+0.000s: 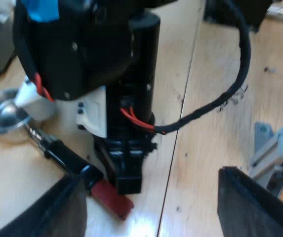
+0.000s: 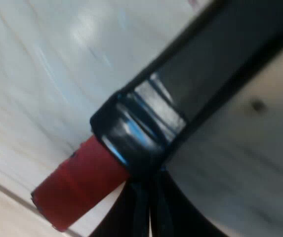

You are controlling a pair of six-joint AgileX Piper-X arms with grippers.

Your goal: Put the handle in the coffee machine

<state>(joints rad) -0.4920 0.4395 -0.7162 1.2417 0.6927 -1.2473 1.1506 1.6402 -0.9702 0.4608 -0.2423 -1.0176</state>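
Left wrist view: a portafilter (image 1: 57,150) is recorded lying loose on the wooden bench (image 1: 215,148). Its metal basket (image 1: 5,116) is open side up, and its dark handle (image 1: 69,160) runs to the red end (image 1: 112,200), close by a seam between two boards. The right gripper (image 1: 127,177) is placed at the handle just where black meets red, touching it or very nearly so; whether it is clamped cannot be told. The left gripper (image 1: 153,207) is poised above the bench with jaws spread wide, holding nothing, and the red end lies near one finger. Right wrist view: the red end and the glossy black collar (image 2: 131,136) are seen close up, flat against the boards. Status, as judged: no part of the task is completed. The portafilter is yet to be gripped firmly, lifted, carried to the coffee machine and locked into its front.
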